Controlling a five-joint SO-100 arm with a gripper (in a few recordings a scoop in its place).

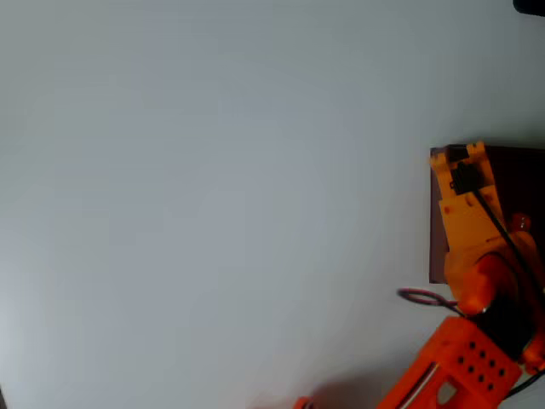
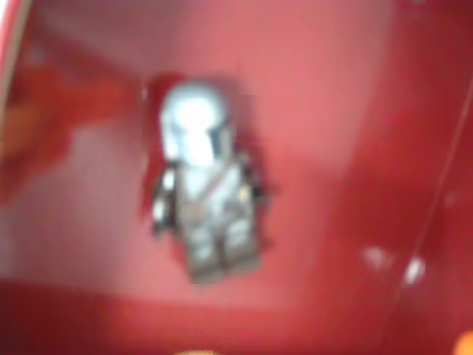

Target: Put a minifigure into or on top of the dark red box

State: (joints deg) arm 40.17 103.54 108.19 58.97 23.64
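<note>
The minifigure lies lengthwise on the dark red box floor, directly beneath the gripper; its jaws are partly open.

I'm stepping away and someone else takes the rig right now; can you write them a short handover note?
Gripper: over the dark red box at the right edge of the overhead view; partly open.
Minifigure: in the wrist view it lies on the red floor of the box, head toward the top of the picture, blurred, with nothing gripping it.
Done: the figure appears to be inside the box.
Left: probably just lifting the arm clear of the box and confirming the figure stays put.
</note>
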